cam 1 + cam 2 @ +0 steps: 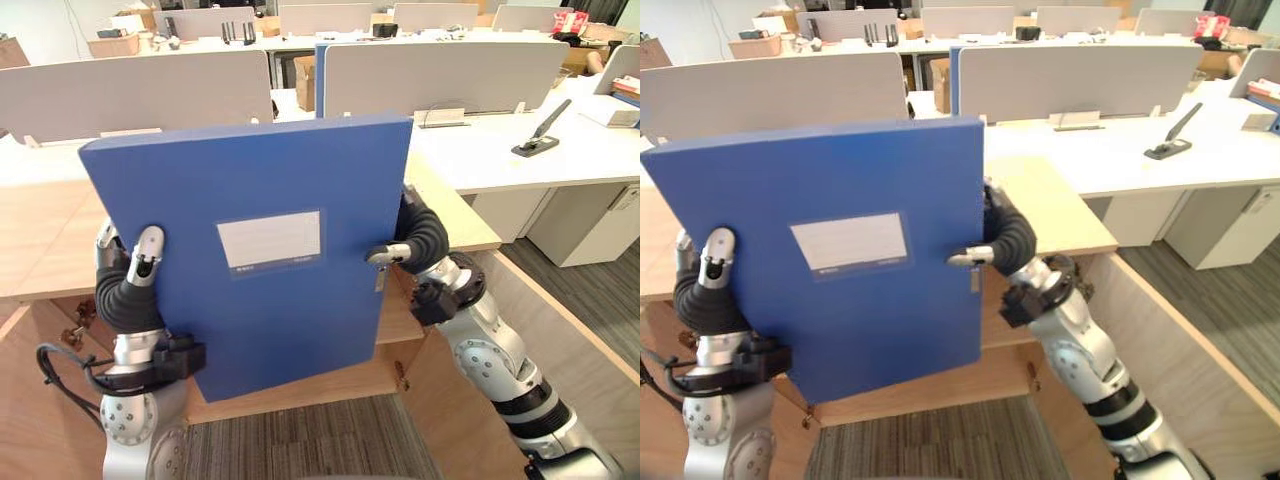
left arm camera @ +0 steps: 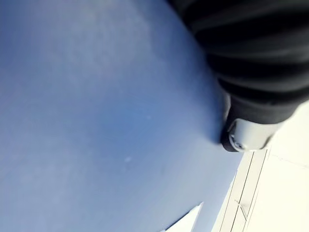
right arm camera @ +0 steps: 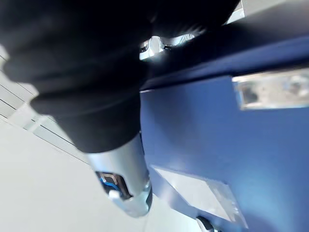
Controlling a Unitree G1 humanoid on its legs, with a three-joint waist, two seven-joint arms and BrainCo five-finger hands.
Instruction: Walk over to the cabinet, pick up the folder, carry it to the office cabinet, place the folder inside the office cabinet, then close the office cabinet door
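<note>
You have the blue folder (image 1: 255,170) off every surface, held upright and slightly tilted in front of the wooden cabinet (image 1: 40,235), its labelled face toward the head camera. Your left hand (image 1: 147,252) is clamped on the folder's left edge with the thumb on the front. Your right hand (image 1: 390,254) is open at the right edge, not yet gripping it. The fingers behind the folder are hidden.

I judge the carry is about done and placing comes next. The main risk is that the folder covers most of the cabinet opening, so you would be steering blind. A lower corner could knock the shelf (image 1: 400,322) or the cabinet's top edge and twist the folder out of that thin edge grip. The wooden panel (image 1: 560,345) on your right, likely the open door, is close to your right arm, so a wide elbow could bump it.
</note>
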